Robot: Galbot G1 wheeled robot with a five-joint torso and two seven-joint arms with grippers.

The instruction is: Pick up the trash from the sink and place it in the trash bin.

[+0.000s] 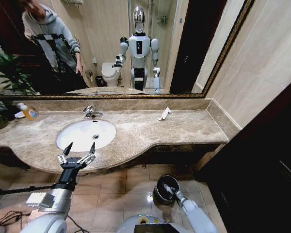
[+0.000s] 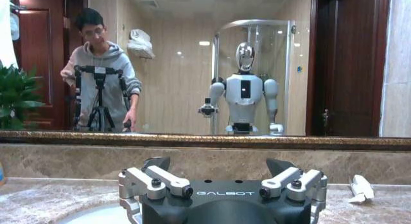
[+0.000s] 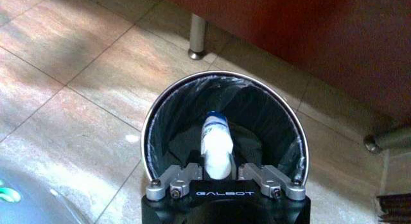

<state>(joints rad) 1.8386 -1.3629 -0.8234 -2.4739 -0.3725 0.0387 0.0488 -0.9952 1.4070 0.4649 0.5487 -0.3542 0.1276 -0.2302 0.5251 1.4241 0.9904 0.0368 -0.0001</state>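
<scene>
My right gripper (image 3: 218,178) pinches a white, blue-capped toiletry tube (image 3: 216,142) by its tail over the black round lined trash bin (image 3: 157,118); light, probably slippery. Left gripper (image 1: 77,154) spread wide at the sink's (image 1: 72,133) front counter edge.

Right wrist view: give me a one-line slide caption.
Right gripper holds a white, blue-capped tube over the black-lined trash bin on the tiled floor.

The left gripper (image 1: 81,148) is held raised, fingers spread wide. The right gripper (image 3: 219,174) is lowered, fingers clamped on a tube (image 3: 216,144).
</scene>
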